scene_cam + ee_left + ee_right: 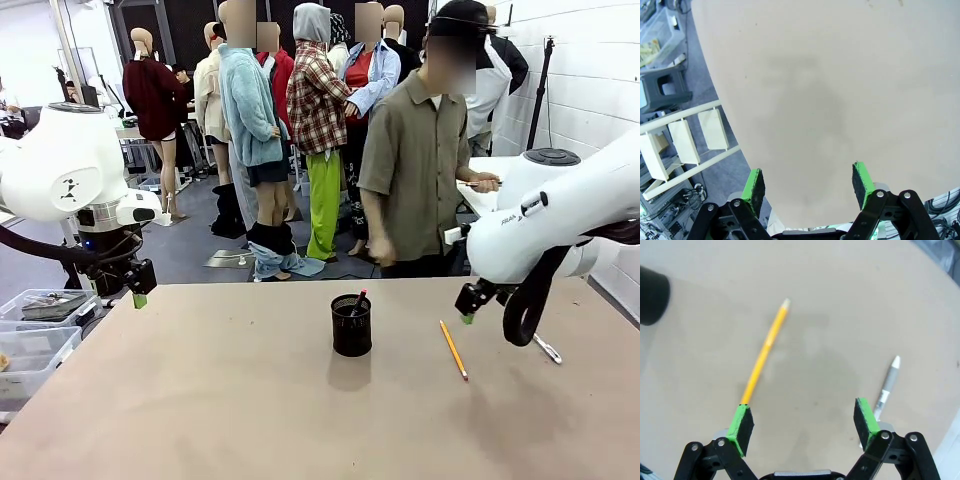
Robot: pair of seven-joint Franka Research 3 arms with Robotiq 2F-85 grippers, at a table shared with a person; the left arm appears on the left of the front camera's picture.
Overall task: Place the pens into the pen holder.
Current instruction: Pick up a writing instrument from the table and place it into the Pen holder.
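Near the middle of the flat tan counter [200, 400]: small black metal-mesh cylindrical pen holder [351, 325], upright, with a dark pen with a red end [358, 301] leaning inside. To its right, flat on the counter and well apart from the holder: thin orange pencil-like pen [453, 349]. Farther right, partly hidden behind the right arm [560, 215]: silvery-grey pen [888, 385]. Right pincer [802, 410] spread wide, gripping nothing, hovering over bare counter between the orange and silvery pens. Left pincer [807, 172] likewise wide apart and empty, over the counter's left edge.
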